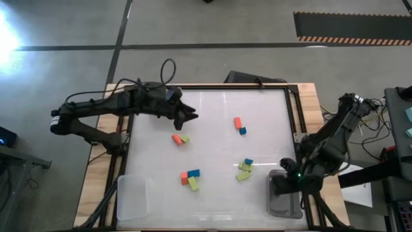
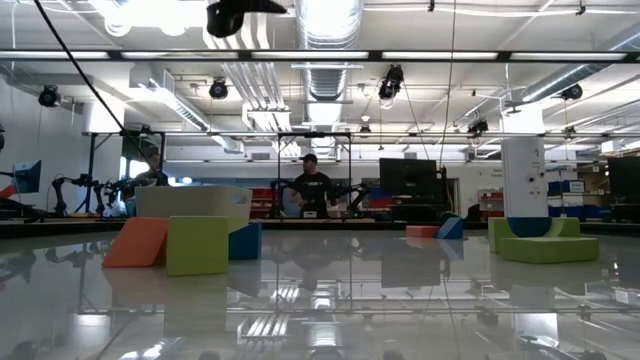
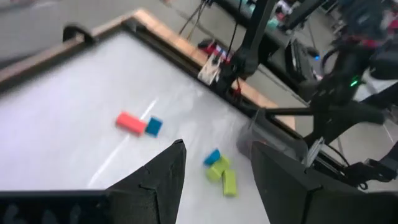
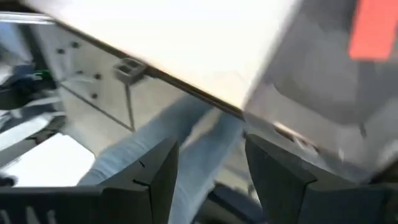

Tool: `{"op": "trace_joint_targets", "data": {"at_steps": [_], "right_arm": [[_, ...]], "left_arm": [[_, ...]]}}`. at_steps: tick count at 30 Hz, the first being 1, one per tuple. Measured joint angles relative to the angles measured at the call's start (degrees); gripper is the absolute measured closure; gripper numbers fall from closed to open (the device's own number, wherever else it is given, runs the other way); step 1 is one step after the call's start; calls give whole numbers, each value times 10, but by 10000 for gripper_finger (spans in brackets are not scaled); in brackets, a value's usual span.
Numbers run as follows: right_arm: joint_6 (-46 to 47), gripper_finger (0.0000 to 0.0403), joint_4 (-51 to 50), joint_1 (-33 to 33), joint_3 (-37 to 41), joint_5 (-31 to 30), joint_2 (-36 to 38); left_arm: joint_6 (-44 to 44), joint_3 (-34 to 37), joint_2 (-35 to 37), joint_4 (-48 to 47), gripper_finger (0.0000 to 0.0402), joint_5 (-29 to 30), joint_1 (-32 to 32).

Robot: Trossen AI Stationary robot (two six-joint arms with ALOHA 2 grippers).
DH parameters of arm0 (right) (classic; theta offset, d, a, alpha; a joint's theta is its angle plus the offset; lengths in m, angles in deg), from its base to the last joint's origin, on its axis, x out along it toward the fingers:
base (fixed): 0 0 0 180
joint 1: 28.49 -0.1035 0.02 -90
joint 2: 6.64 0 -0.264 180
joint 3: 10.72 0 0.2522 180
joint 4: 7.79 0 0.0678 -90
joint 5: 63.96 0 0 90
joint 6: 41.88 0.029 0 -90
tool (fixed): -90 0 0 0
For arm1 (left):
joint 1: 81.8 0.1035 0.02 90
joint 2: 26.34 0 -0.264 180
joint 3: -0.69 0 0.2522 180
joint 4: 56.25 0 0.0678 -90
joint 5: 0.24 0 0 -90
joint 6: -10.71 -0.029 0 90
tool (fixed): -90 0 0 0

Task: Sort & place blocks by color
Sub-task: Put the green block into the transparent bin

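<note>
Counting in the high view, 10 blocks are noted on the white table (image 1: 212,151): 3 orange-red, 3 blue, 4 yellow-green, lying in 4 clusters. Cluster 1, nearest the left gripper (image 1: 193,117): 1 orange-red block (image 1: 176,138) touching 1 yellow-green block (image 1: 185,138). Cluster 2, toward the far right: 1 orange-red block (image 1: 237,122) w/ 1 blue block (image 1: 243,131) just beside it. Cluster 3, near the right arm: 1 blue (image 1: 248,163) and 2 yellow-green (image 1: 243,172), bunched. Cluster 4, near front centre: 1 orange-red (image 1: 185,178), 1 blue (image 1: 194,173), 1 yellow-green (image 1: 193,183), touching. 2 trays are recorded at the front edge: a clear tray (image 1: 134,196) on the left, a grey tray (image 1: 283,201) on the right. An 11th block, orange-red (image 4: 373,28), is seen in the right wrist view, apparently inside the grey tray. The left gripper is held above the table's far-left part; its claw is apart, nothing between the fingers. The right gripper (image 1: 278,183) is positioned over the grey tray, claw likewise apart and empty. In the low view, 2 people are seen in the room beyond the table.
</note>
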Motion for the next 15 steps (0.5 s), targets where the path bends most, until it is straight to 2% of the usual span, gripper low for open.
{"op": "trace_joint_targets", "data": {"at_steps": [4,7,15], "right_arm": [[-62,231,-24,15,-23,-59,5],[-113,232,-40,30,-42,-101,4],[-236,232,-45,66,-78,-187,5]], "left_arm": [[50,35,-5,-4,236,0,-10],[84,46,-19,-40,236,0,-21],[89,48,-96,-172,236,0,-38]]}}
